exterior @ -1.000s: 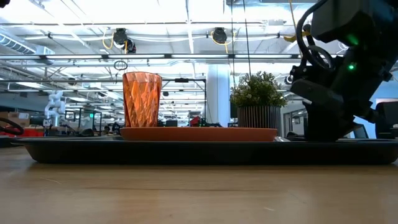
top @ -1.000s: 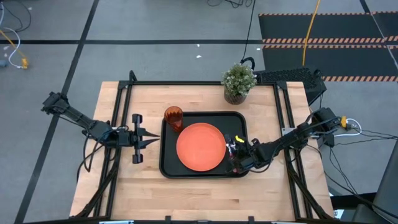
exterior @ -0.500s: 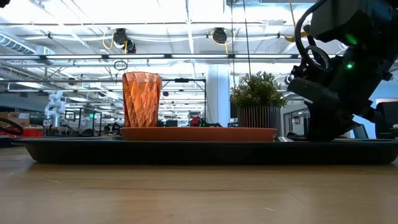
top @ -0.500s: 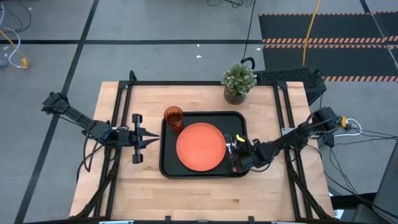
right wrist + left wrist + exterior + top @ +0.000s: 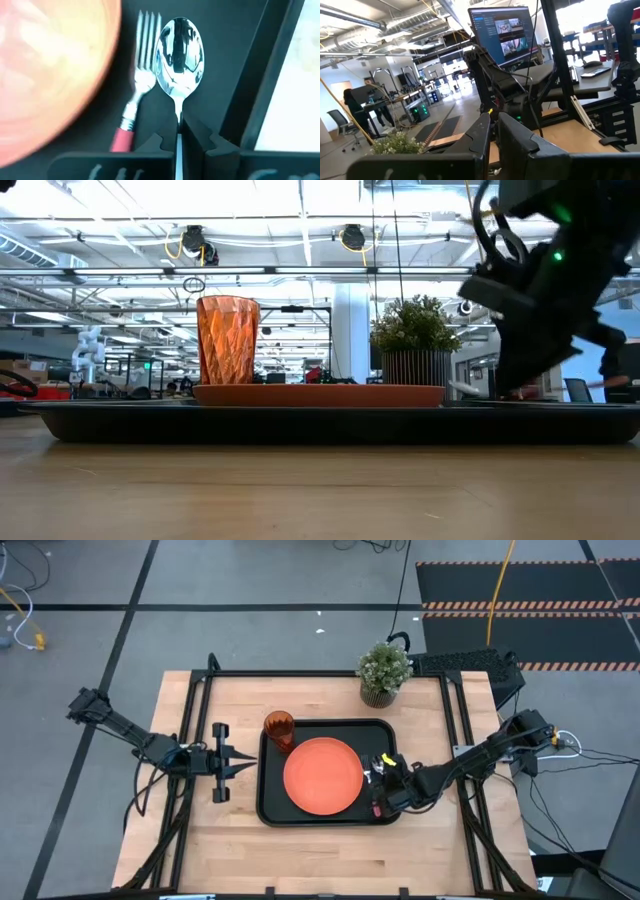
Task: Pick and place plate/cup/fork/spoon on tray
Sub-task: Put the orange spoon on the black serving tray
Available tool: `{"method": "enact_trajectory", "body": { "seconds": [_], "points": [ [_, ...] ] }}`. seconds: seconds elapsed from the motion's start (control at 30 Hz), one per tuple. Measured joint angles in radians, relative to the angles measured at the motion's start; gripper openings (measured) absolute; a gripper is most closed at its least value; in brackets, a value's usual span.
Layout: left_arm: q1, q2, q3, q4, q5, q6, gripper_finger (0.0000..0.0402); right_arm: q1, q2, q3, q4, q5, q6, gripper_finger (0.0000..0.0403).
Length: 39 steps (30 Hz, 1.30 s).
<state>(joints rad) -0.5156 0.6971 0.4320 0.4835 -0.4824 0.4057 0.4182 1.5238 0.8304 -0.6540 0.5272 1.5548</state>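
Lifted slightly, right hand (image 5: 178,142) pinching the spoon (image 5: 179,55); tray (image 5: 268,802) holds one plate (image 5: 323,775), cup (image 5: 279,730), fork (image 5: 140,70); left hand (image 5: 243,766) slightly open.

a light wooden table (image 5: 320,850) stands on a grey floor (image 5: 250,580) crossed by dark tape lines. a potted green plant (image 5: 384,671) sits at the table's far edge. beyond the far right corner lies a black mat with striped edging (image 5: 520,600). the left wrist view shows a lit monitor (image 5: 502,32), and the low view shows ceiling light strips (image 5: 300,200).
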Motion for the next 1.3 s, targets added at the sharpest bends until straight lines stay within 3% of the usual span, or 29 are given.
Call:
{"method": "enact_trajectory", "body": {
  "seconds": [0.27, 0.63, 1.3],
  "points": [
    [0.000, 0.000, 0.000, 0.000, 0.000, -0.020, 0.0042, 0.000, 0.009, 0.069, -0.122, 0.021, 0.123, 0.0000],
    [0.000, 0.000, 0.000, -0.018, 0.000, -0.045, 0.0042, 0.000, 0.067, 0.071, -0.113, 0.020, 0.282, 0.0000],
    [0.000, -0.012, 0.000, -0.009, 0.000, 0.009, 0.0042, -0.006, 0.160, 0.091, -0.119, -0.003, 0.326, 0.0000]
  ]
}}
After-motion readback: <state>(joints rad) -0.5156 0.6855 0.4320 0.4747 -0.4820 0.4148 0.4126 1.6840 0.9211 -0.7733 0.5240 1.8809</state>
